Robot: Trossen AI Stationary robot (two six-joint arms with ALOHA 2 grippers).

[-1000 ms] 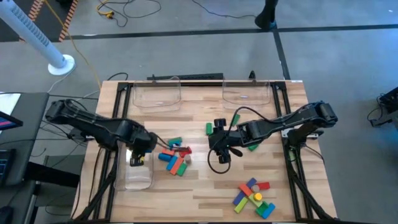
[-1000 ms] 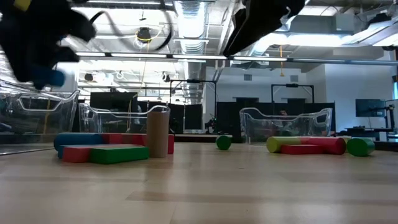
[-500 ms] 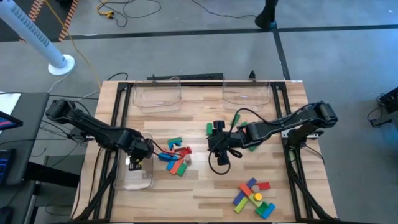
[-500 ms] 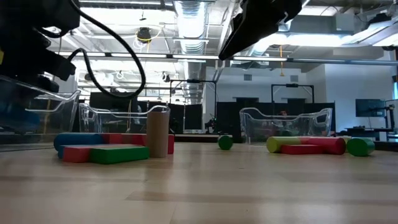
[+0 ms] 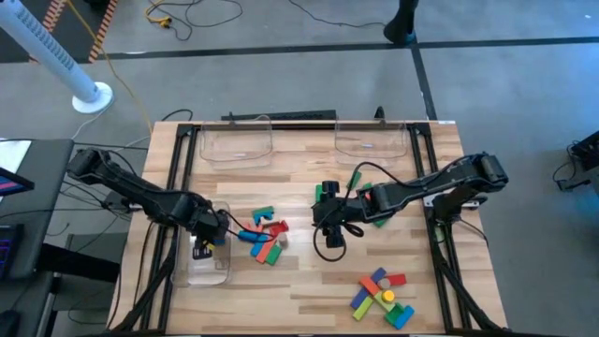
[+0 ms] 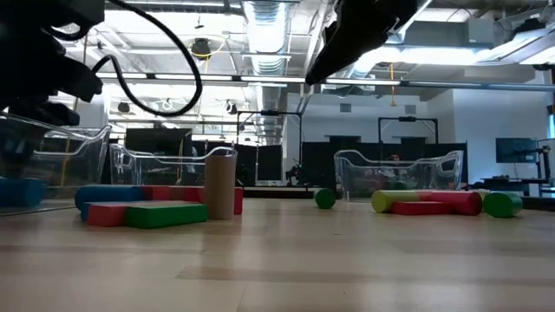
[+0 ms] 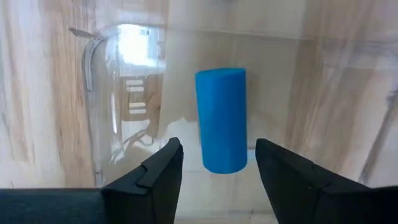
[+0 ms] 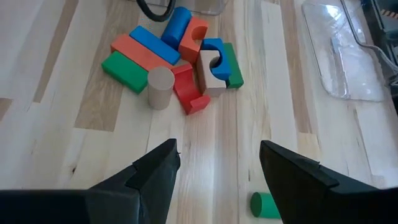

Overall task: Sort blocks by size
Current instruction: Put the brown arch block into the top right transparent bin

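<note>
We hold our left hand (image 7: pixel 214 167) over the clear bin (image 5: pixel 208 267) at the counter's left edge, fingers apart, the blue cylinder (image 7: pixel 221 117) lying released inside. Our right hand (image 8: pixel 214 165) hovers spread mid-counter; next we judge it should fetch from the central blocks (image 5: pixel 265 236).

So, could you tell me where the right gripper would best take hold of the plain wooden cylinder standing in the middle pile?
Probably from above, across its round sides near the top. The wooden cylinder stands upright, taller than the flat blocks at its base, so its upper part is clear. The open right gripper would likely straddle it there without nudging the pile.
</note>
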